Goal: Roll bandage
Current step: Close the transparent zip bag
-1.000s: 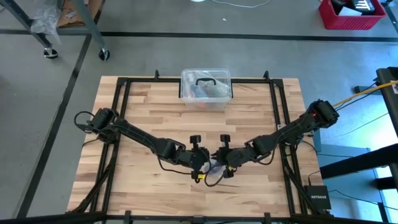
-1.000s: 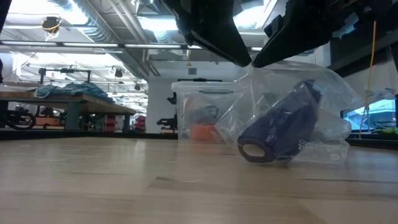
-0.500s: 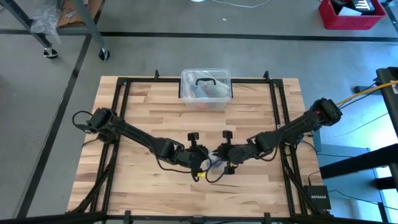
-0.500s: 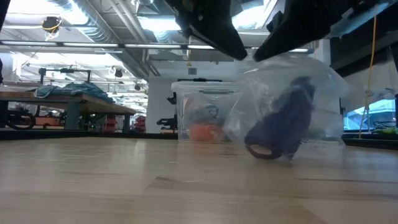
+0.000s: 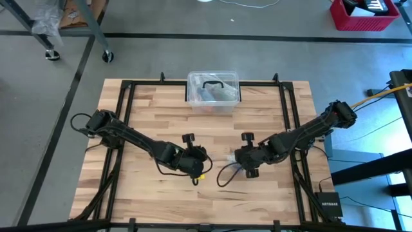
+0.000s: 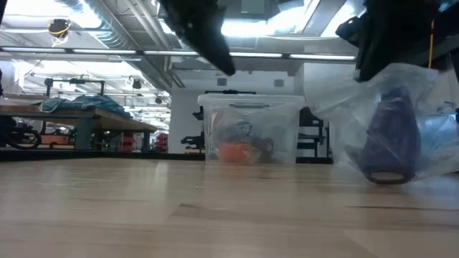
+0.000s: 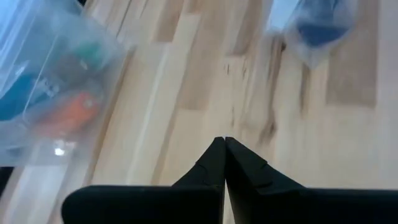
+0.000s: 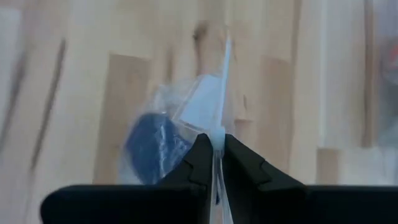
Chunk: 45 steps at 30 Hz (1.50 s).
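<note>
The bandage is seen as a dark navy roll enclosed in a crinkled clear plastic wrapper, which is lifted so that its lower end hangs at or just above the wooden table, right of centre and toward the near edge. The wrapper's upper edge is pinched between the clenched fingers of the right gripper; in the right wrist view the thin film is seen running up between the two dark fingertips, with the blue roll hanging beyond them. The left gripper is clenched on nothing, its fingertips pressed together above bare wood, left of the wrapper and apart from it. At the far edge of the table a clear plastic box with a black handle is standing, with orange and teal items inside.

The step in hand is judged to be the unpacking: the bandage is not yet out of its wrapper, so no rolling can be begun. For the next move, the empty left gripper would probably have to be opened and brought to the free side of the wrapper, so that the film can be pulled apart or the roll shaken out. Care would be called for, since the film is slippery and only a thin edge is held.
</note>
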Tool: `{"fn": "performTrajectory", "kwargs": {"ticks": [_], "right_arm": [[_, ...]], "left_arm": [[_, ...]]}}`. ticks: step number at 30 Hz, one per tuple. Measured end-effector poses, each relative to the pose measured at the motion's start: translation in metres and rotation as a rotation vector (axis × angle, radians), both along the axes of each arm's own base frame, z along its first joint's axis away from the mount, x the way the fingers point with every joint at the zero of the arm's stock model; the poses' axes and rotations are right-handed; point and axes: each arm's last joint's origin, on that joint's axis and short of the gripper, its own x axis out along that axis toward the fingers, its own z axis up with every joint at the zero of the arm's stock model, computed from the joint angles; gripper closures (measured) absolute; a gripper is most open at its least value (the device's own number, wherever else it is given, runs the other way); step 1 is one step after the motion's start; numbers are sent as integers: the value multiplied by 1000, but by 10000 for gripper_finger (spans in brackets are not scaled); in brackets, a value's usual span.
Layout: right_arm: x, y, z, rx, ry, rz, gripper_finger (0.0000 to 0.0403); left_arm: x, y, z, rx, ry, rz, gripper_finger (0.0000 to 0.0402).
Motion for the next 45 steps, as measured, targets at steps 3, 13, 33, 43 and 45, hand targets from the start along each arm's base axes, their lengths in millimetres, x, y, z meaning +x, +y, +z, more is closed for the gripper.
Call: {"fn": "performTrajectory", "kwargs": {"ticks": [3, 13, 33, 43, 45], "right_arm": [[2, 2, 4, 9, -21, 2, 372], [15, 8, 14, 45, -165, 40, 372], [18, 9, 16, 45, -208, 49, 372], [16, 8, 14, 32, -184, 47, 372], [14, 7, 13, 25, -154, 36, 372]], "left_arm": [[8, -3, 5, -15, -81, -25, 401], [37, -9, 19, -104, -352, -158, 378], [56, 6, -7, -102, -293, -207, 305], [48, 6, -7, -41, -223, -171, 400], [42, 9, -7, -29, -180, -138, 400]]}}
